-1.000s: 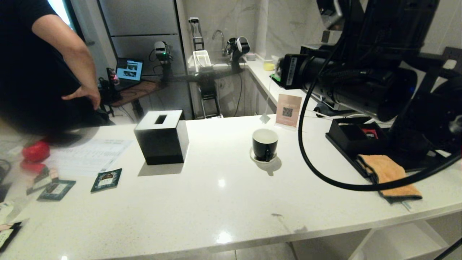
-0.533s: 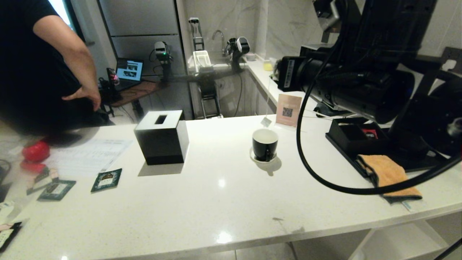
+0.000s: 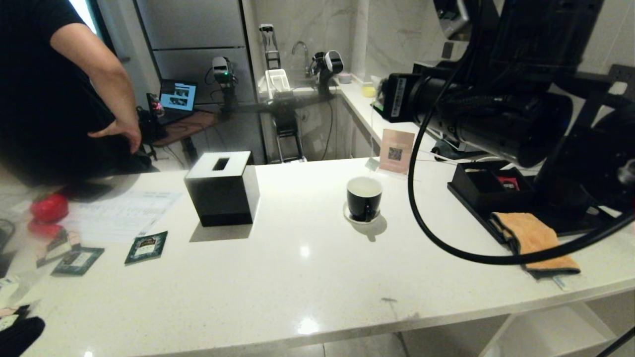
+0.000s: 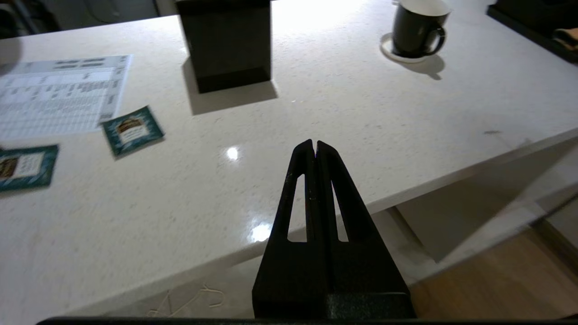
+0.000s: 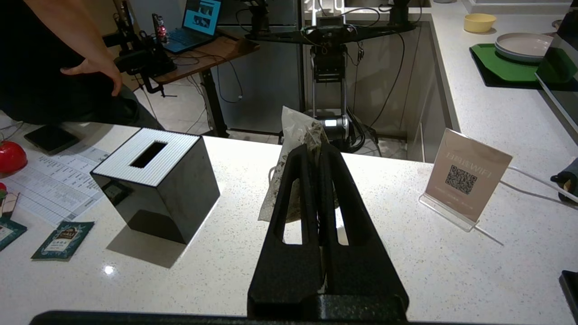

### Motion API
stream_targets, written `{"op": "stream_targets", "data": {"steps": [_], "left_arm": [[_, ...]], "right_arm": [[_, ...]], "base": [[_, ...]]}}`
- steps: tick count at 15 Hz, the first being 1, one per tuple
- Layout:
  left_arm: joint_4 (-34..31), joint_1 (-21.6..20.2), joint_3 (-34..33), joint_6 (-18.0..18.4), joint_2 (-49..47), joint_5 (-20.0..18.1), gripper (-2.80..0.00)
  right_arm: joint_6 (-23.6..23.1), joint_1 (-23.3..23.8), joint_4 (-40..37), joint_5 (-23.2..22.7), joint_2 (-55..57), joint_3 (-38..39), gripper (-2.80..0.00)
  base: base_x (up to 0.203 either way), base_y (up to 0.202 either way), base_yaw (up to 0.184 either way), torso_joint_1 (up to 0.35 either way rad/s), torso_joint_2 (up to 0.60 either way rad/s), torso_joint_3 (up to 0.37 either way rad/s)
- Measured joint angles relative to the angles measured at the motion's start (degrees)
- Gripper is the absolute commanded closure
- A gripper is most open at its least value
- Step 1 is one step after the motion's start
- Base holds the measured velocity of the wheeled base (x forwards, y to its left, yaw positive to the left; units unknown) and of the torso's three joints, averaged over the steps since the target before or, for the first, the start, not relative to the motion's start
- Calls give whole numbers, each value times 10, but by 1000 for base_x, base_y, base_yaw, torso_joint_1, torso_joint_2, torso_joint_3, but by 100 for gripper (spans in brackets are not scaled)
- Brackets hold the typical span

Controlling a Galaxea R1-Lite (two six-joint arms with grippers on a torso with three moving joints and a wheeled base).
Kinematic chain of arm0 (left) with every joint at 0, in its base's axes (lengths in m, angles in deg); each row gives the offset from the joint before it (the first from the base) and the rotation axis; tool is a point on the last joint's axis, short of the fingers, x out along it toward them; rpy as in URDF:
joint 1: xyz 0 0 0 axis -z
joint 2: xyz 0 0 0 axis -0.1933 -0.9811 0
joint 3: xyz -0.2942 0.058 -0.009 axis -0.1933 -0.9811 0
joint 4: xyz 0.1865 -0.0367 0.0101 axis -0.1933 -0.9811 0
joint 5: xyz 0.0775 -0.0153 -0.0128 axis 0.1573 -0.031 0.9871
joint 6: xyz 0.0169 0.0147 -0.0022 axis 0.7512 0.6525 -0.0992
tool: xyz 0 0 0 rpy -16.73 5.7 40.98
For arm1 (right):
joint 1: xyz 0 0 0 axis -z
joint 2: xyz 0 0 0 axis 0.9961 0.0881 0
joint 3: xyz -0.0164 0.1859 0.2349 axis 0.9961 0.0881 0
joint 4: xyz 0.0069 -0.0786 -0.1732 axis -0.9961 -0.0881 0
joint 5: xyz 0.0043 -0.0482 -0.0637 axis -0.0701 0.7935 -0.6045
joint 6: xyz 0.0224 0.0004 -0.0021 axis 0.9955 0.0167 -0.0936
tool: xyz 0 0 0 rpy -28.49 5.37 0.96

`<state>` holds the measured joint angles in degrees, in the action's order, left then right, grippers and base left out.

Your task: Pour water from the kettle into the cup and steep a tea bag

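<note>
The cup [image 3: 364, 198], black outside and white inside, stands on its white saucer [image 3: 353, 216] mid-counter; it also shows in the left wrist view as the cup [image 4: 417, 29]. My right gripper [image 5: 314, 149] hangs above the counter beyond the cup, shut on the pale tea bag [image 5: 293, 128]. The bag's string drops from it to a small paper tag [image 3: 372, 163] dangling behind the cup. My left gripper [image 4: 314, 143] is shut and empty over the counter's front edge, and a dark part of it [image 3: 20, 334] shows at the bottom left corner. The kettle is out of view.
A black tissue box [image 3: 223, 188] stands left of the cup. Green sachets [image 3: 146, 246] and a printed sheet [image 3: 119, 213] lie at the left. A QR sign [image 3: 397, 151], a black compartment tray [image 3: 483, 191] and an orange cloth [image 3: 533, 238] are at the right. A person [image 3: 49, 89] stands at the far left.
My left arm has risen and now shows in the bottom left corner of the head view. The hanging tag has swung a little to the right. The cup has not moved.
</note>
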<state>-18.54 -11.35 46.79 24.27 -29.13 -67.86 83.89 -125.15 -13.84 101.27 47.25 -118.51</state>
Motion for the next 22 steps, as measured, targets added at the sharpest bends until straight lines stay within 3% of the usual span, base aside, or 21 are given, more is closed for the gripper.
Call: {"op": "stream_targets", "data": {"steps": [2,8,11,17,22], "left_arm": [[3,2,28,2,-54,-25,0],[42,37,2,0,-138,-51,0],[127,77,9,-1,-216,-52,0],[326,221,63,-45,-400,-53,0],[435,253,104,-63,-513,-62,0]], "right_arm": [[0,0,0,0,0,-1,0],[-10,0,0,-1,3,-2,0],[-11,0,0,-2,8,-13,0],[-35,-2,-5,-5,20,-52,0],[-48,-23,-5,-5,24,-54,0]], "base": [[0,0,0,0,0,0],[0,0,0,0,0,0],[0,0,0,0,0,0],[0,0,0,0,0,0],[0,0,0,0,0,0]]}}
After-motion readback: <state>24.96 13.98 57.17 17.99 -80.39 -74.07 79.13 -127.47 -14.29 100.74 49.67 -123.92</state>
